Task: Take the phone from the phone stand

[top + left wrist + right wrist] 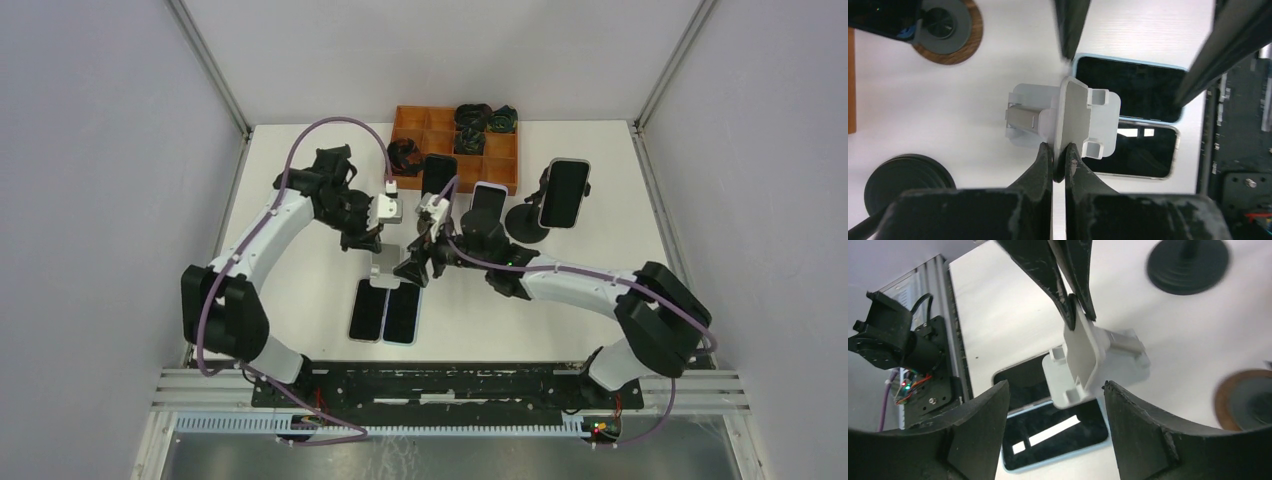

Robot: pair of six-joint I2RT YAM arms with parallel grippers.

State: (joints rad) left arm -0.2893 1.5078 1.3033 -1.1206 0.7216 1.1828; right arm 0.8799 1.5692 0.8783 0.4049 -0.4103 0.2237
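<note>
Pinching phone stand [1068, 117], left end effector [1058, 159], right end effector [1053, 390] spread nearby, phone [1143, 150] seemingly flat beside.

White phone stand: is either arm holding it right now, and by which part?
Yes. The left jaws are shut on the white phone stand, pinching the top edge of its back plate. The right jaws are open, holding nothing.

The left arm [265, 235] is extended inward, with its pincer [1058, 150] clamped on the plate edge of the phone stand [1075, 115]. The right arm [575, 282] is extended leftward, with its pincer [1055, 389] spread wide.
</note>
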